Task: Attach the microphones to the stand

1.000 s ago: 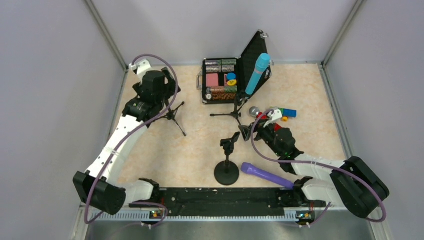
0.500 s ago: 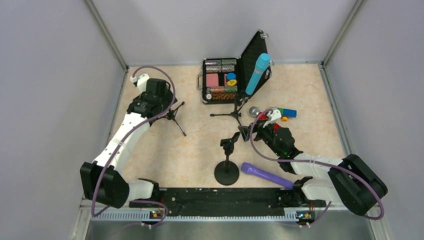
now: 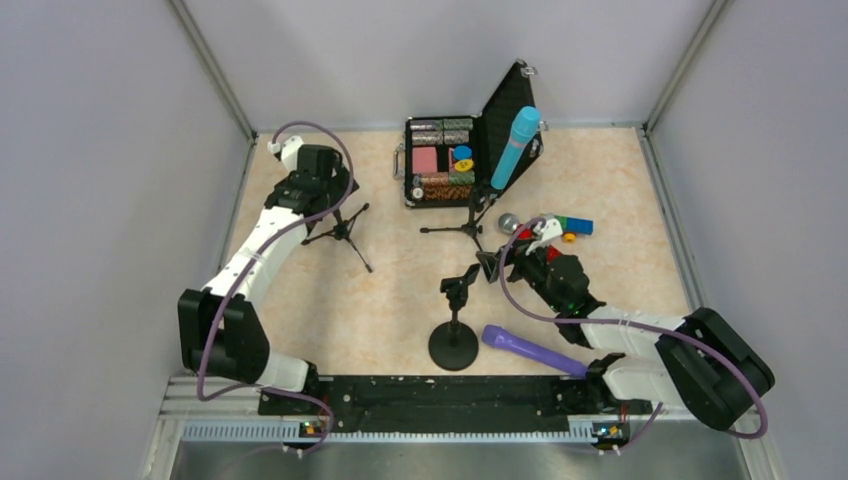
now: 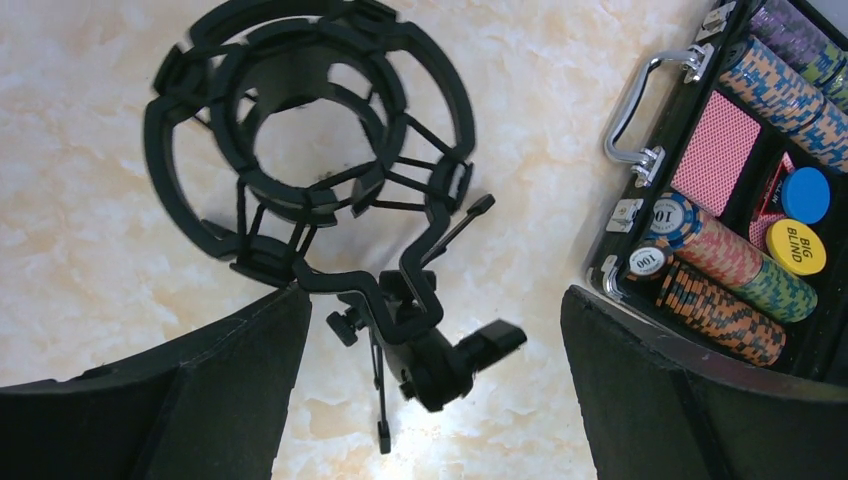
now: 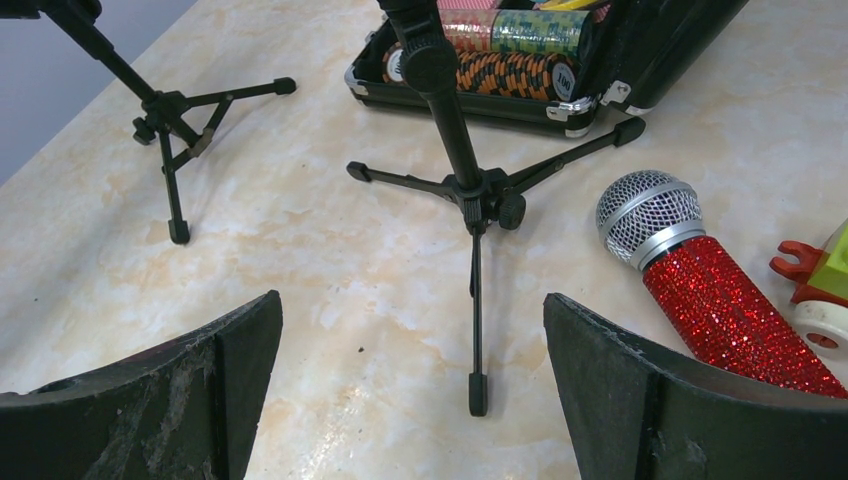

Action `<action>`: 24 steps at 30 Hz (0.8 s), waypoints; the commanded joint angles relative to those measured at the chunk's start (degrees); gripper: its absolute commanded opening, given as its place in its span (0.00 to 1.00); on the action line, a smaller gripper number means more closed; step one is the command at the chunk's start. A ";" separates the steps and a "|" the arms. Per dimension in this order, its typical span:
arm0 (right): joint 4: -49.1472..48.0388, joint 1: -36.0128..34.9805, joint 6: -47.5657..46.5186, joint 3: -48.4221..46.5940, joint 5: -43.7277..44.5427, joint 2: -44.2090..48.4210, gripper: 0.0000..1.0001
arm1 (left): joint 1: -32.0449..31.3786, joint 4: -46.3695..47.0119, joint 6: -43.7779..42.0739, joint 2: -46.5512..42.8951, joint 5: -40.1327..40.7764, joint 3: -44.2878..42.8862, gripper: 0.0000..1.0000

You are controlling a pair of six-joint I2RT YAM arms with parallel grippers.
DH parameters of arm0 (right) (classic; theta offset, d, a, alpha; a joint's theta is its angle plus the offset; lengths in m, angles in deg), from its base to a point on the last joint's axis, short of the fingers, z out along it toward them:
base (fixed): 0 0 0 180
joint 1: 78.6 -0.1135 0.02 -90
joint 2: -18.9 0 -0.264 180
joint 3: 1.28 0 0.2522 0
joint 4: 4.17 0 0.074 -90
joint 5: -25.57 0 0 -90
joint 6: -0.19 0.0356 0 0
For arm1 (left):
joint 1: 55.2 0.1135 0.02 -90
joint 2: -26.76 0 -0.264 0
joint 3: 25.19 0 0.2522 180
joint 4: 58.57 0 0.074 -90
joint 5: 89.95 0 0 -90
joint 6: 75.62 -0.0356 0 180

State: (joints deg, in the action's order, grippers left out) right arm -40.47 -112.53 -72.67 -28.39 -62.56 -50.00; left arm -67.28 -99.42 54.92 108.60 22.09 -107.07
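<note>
Three stick microphones are in view on the marbled beige table top. Nearest, just beyond the arm bases and right of centre, the all-purple microphone lies flat. Its head points left toward the black stand with a round disc base, which stands upright just beside it with an empty clip on top. Farther back on the right, the right gripper hangs low over the table with its two black fingers spread wide and nothing between them. Just beyond it and to its right lies the glittery red microphone with a silver mesh head, flat on the table and apart from the fingers. The multicoloured toy-brick car sits just beside the red handle. Left of the mesh head stands a black tripod stand, and the light blue microphone sits tilted on top of it, head up and to the right. At about the same depth on the left, a second black tripod stand carries an empty ring-shaped black shock mount. The left gripper hovers over that mount, fingers released wide and clasping nothing. Farthest back in the middle is an open black case of poker chips and cards, its lid upright behind the blue microphone.
</note>
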 commanded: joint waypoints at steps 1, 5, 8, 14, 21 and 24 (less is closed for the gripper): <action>-2.51 0.62 0.24 -2.30 -0.51 -0.69 0.99 | 0.47 4.62 -1.76 1.93 1.93 -2.97 0.99; -3.02 0.62 0.54 -2.42 -0.99 -1.52 0.99 | 0.65 4.61 -3.05 5.41 1.42 -5.05 0.93; -2.88 0.59 0.68 -2.42 -1.14 -1.44 0.99 | 0.65 3.62 -4.18 7.51 0.98 -6.96 0.87; -2.50 0.62 0.58 -2.21 -0.41 -0.89 0.99 | 0.65 4.02 -9.88 8.15 -3.79 -7.76 0.59; -2.05 0.62 0.43 -2.17 -0.27 -0.65 0.99 | 0.56 4.05 -15.10 7.89 -12.74 -8.67 0.07; -1.52 0.75 0.17 -2.17 0.21 -0.01 0.99 | 0.56 3.05 -16.47 7.34 -15.12 -9.15 0.00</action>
State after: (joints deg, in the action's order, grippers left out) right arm -40.89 -112.53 -72.62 -28.65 -62.98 -51.36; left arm -66.75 -98.24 41.23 117.04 13.94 -113.54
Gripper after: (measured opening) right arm 0.991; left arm 0.466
